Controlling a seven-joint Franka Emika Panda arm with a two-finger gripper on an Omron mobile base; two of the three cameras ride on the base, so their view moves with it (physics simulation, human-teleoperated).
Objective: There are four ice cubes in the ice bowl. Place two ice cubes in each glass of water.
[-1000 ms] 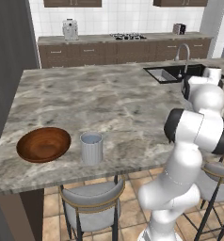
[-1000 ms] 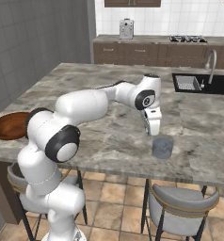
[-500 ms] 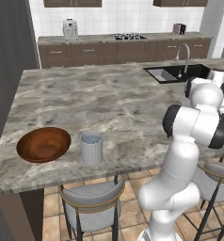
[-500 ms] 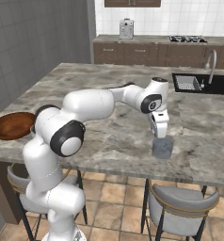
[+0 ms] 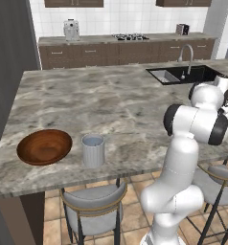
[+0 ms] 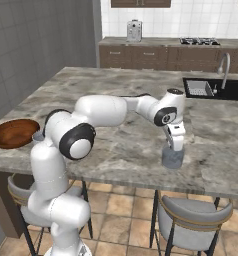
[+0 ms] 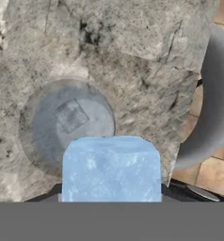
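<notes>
The claw [image 6: 175, 148] hangs just above the glass [image 6: 172, 157] at the near edge of the bench [image 6: 116, 100], on the sink side, and it is closed on 1 ice cube [image 7: 111, 167]. In the hand view that cube sits between the fingertips as a pale-blue block, and below it lies the glass's round mouth with a faint square shape [image 7: 70, 116] inside that may be another cube already in the water; I cannot tell for sure.

The other glass [image 5: 93, 150] stands well apart, just beside the ice bowl [image 5: 44, 146] near the bench's other end. From the left base view the bowl looks bare inside, though cubes that small could be hard to pick out.

The cube is light, hard and likely slick, so it probably calls for a steady hold across 2 flat opposite faces, squarely at mid-height, as the claw seems to have it now. Pinching on corners or edges would let it twist and squirt out. It will not deform, so more squeeze gains little.

The glass is stiff but light and upright near the bench edge, so a knock from a fingertip could tip it. Releasing from low over the centre of the mouth seems the safe course, as the cube appears a little off toward 1 side of the rim.
</notes>
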